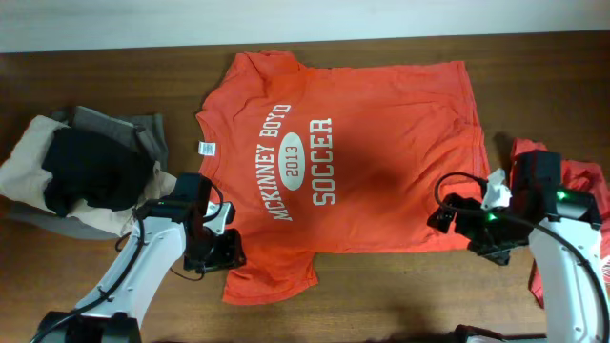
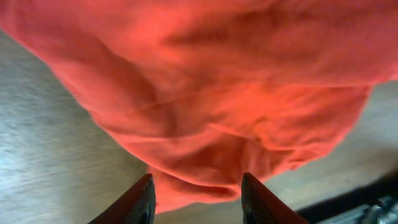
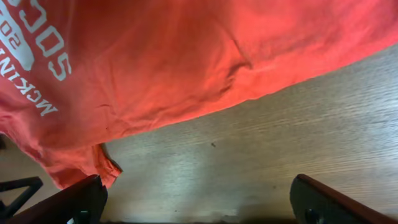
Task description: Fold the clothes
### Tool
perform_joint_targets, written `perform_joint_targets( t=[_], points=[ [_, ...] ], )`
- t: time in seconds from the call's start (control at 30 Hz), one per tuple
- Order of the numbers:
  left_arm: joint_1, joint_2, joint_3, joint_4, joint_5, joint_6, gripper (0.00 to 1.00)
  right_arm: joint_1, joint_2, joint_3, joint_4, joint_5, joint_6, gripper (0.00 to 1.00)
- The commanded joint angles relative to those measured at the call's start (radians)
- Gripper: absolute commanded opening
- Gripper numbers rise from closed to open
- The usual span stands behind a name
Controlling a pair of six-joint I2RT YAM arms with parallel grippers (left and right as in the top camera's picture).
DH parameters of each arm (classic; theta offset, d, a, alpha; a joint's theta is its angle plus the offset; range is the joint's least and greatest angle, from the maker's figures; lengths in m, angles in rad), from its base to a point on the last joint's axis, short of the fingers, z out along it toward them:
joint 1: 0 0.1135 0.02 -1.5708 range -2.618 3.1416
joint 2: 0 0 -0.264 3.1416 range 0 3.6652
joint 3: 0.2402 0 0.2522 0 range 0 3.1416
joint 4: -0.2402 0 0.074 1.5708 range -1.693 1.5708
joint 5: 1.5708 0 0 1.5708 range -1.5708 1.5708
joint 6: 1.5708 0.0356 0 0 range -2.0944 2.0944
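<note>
The left fingers [image 2: 138, 202] are spread apart, not clenched, and a rumpled lobe of orange-red cloth is seen reaching down between them. From overhead this cloth is the near sleeve [image 1: 272, 276] of the T-shirt [image 1: 381, 143], so the fingers are judged to be set there to pinch its edge; whether the pads touch the cloth cannot be told. The right fingers [image 3: 78, 200] are held wide and released, with only bare bench [image 3: 249, 155] between them and the shirt's side edge lying just ahead. They are placed beside the near hem corner [image 1: 464, 243], probably to take it so that both ends of one long side can be lifted together.

The T-shirt is spread flat in the middle of the bench, print up, collar toward the left arm and hem toward the right. Its far edge lies near the bench's back rim, so little room is left beyond it; a fold across the shirt itself is better afforded. A heap of beige, black and grey cloth [image 1: 86, 171] is lying just left of the left arm, and a red garment [image 1: 583, 179] is lying partly under the right arm. Both could be snagged by a wide outward swing.
</note>
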Motion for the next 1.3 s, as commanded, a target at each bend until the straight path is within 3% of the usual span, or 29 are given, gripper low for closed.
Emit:
perform_joint_targets(
  t=[0.0,0.13,0.27,0.33,0.6,0.93,1.03,1.17,1.27],
  points=[
    [0.006,-0.008,-0.009,-0.031,0.040,-0.064,0.46,0.005,-0.015,-0.008,0.011,-0.019,0.016,0.99],
    [0.006,-0.008,-0.034,-0.048,0.019,-0.203,0.49,0.005,-0.015,-0.008,0.014,-0.019,0.016,0.99],
    [0.006,-0.008,-0.065,-0.042,0.019,-0.366,0.70,0.005,-0.015,-0.008,0.015,-0.019,0.016,0.99],
    [0.006,-0.008,-0.069,-0.036,0.019,-0.415,0.73,0.005,-0.015,-0.008,0.015,-0.019,0.016,0.99],
    [0.006,-0.008,-0.080,0.009,0.032,-0.505,0.82,0.005,-0.015,-0.008,0.018,-0.019,0.015,0.99],
    [0.006,-0.008,-0.210,0.103,0.130,-0.514,0.81,0.005,-0.015,-0.008,0.031,-0.018,0.015,0.99],
    [0.006,-0.008,-0.237,0.137,0.159,-0.513,0.69,0.005,-0.015,-0.008,0.036,-0.016,0.015,0.99],
    [0.006,-0.008,-0.238,0.149,0.161,-0.468,0.36,0.005,-0.015,-0.008,0.053,0.038,0.016,0.99],
    [0.006,-0.008,-0.237,0.151,0.160,-0.393,0.19,0.005,-0.015,-0.008,0.088,0.091,0.021,0.99]
  ],
)
